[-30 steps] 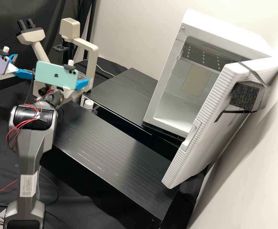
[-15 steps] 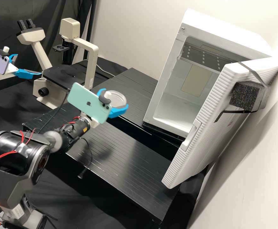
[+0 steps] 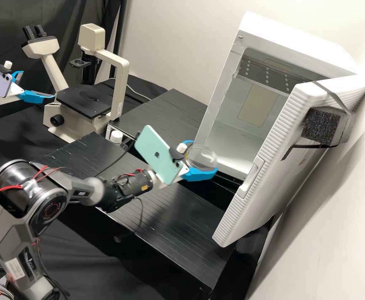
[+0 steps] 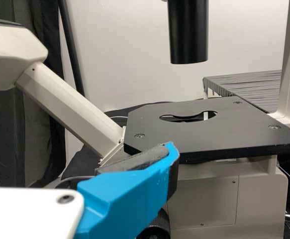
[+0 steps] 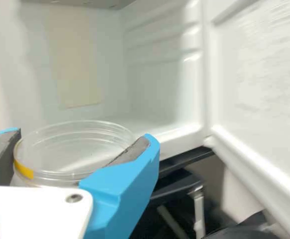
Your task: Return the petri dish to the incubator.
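Right gripper (image 3: 204, 156) nearer incubator (image 3: 297, 39), dish-wide apart, clamping petri dish (image 5: 75, 152).

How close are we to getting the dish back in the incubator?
Looks done: the white ribbed door stands open and the clear round petri dish is picked up. In hand: the right gripper holds it just before the opening of the white boxy incubator. Left: moving it inside, setting it down, releasing, withdrawing, then probably closing up.

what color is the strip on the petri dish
The strip is yellow, clearest in right wrist view.
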You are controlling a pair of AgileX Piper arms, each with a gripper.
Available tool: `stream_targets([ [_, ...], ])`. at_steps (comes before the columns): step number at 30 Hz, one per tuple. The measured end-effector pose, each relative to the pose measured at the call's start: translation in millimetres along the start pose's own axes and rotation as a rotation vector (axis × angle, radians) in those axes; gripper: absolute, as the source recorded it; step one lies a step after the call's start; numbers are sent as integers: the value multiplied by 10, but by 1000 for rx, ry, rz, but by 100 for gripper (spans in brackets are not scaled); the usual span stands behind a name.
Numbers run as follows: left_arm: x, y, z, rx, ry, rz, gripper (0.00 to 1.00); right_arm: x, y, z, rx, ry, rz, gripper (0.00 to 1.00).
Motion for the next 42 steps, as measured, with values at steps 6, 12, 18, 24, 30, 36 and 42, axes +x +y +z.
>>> stream_targets([
  [6,0,0,0,0,0,0,100,395,25,-33,-46,5,52,0],
  [12,0,0,0,0,0,0,100,835,-80,-110,-115,-9,26,0],
  [18,0,0,0,0,0,0,100,1148,-163,-50,-161,-76,2,0],
  [24,0,0,0,0,0,0,100,1271,-96,137,-164,-141,10,0],
  [30,0,0,0,0,0,0,100,1375,-78,177,-149,-155,32,0],
  [36,0,0,0,0,0,0,100,1579,-158,161,-139,-149,-10,0],
  [42,0,0,0,0,0,0,100,1764,-281,220,-171,-169,-61,0],
])
